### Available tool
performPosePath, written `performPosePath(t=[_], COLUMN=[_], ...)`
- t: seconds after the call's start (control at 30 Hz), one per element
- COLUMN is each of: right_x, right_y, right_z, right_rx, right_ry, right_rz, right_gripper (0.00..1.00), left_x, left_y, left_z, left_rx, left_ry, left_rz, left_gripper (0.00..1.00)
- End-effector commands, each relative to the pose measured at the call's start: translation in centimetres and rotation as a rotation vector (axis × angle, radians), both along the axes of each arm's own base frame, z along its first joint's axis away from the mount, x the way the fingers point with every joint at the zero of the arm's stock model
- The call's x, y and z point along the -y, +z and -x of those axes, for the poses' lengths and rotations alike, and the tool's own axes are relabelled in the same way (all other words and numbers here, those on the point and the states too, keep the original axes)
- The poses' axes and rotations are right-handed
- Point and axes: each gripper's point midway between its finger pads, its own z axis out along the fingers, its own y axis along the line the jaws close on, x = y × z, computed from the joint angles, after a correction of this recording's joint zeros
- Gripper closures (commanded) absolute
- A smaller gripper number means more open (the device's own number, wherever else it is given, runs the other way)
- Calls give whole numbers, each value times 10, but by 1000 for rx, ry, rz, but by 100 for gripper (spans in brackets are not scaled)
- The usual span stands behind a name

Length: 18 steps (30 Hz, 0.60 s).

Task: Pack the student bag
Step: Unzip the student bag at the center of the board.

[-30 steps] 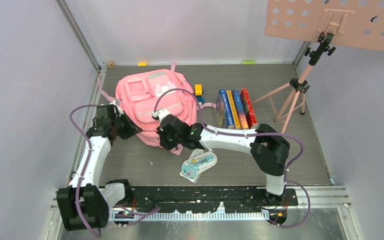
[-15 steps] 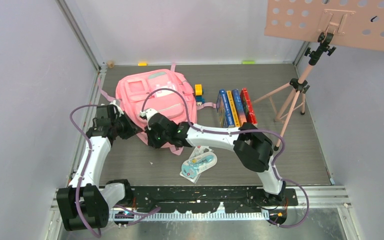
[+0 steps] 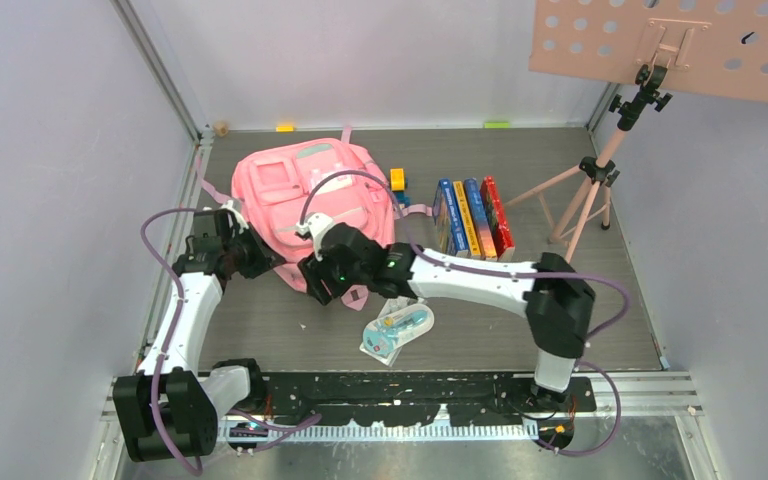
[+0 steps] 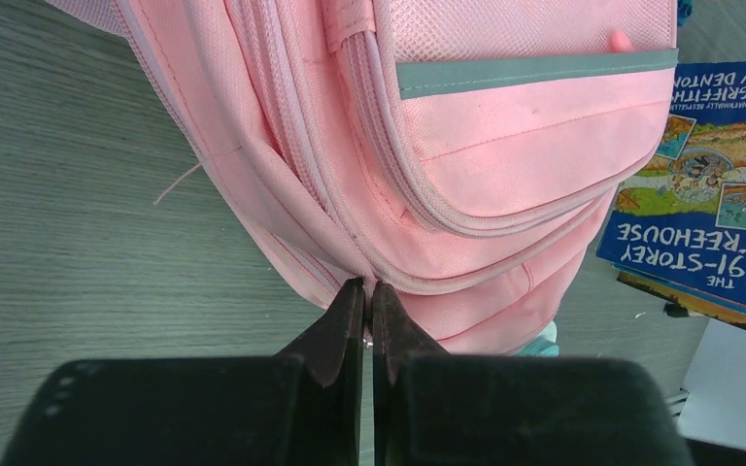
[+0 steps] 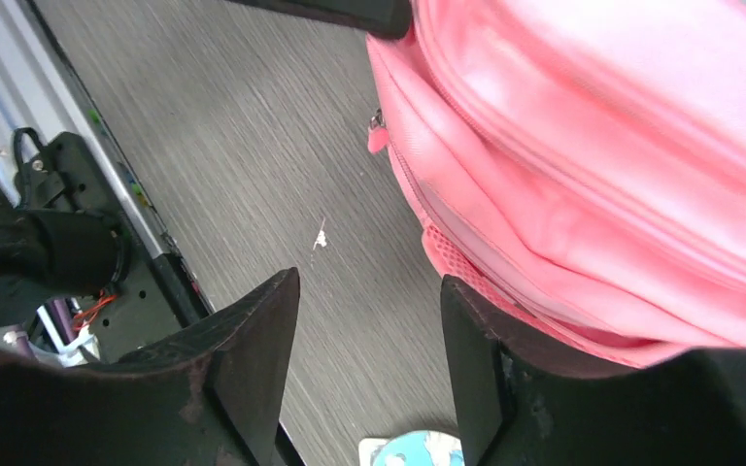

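The left arm climbs from its base at the near left corner, its white forearm slanting up the table's left side, and its wrist bends inward so the left gripper (image 3: 257, 258) meets the near left edge of the student bag (image 3: 305, 200). The right arm stands up at the near right, then throws its long white link leftward, low across the table (image 3: 260, 325), so the right gripper (image 3: 317, 283) sits at the bag's near edge, just beyond a pale blue packet (image 3: 396, 330).

The pink bag lies flat, front pockets up, at the back left of the table. A row of books (image 3: 472, 215) is just to its right. From the left wrist the nearest cover (image 4: 704, 204) reads upside down "91-STOREY TREEHOUSE", with "GRIFFITHS" and "DENTON" cut off at the frame's edge. I can't read any writing on the bag itself.

The left gripper's fingers (image 4: 350, 316) are pressed together, tips against the zip seam on the bag's side. Whether they pinch any fabric I cannot tell. The right gripper's fingers (image 5: 262, 330) stand well apart with bare table and part of the pale blue packet between them, the bag's edge just beside the right-hand one and a small pink zip pull (image 5: 377, 138) hanging a little beyond
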Motion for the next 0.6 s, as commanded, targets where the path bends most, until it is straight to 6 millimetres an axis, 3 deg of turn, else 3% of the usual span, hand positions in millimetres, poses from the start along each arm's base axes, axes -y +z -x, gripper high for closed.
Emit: performPosePath(t=[0.0,0.17,0.47,0.57], right_x=[28,44,24,15], right_y=[52,42,11,10], right_z=[-14,-37,-52,-55], right_rx=[151,248,320,323], right_ry=[-14,-17,96,106], right_rz=[-46,44,154,152], right_gripper=[37,32,29,29], left_x=[11,11,10,10], left_y=[29,28,28,27], left_z=[-14,-13,-12,-12], left_rx=[111,105,103,95], left_ry=[-59,-62,-64,-65], left_rz=[32,30,23,19], left_gripper=[100,100,100,100])
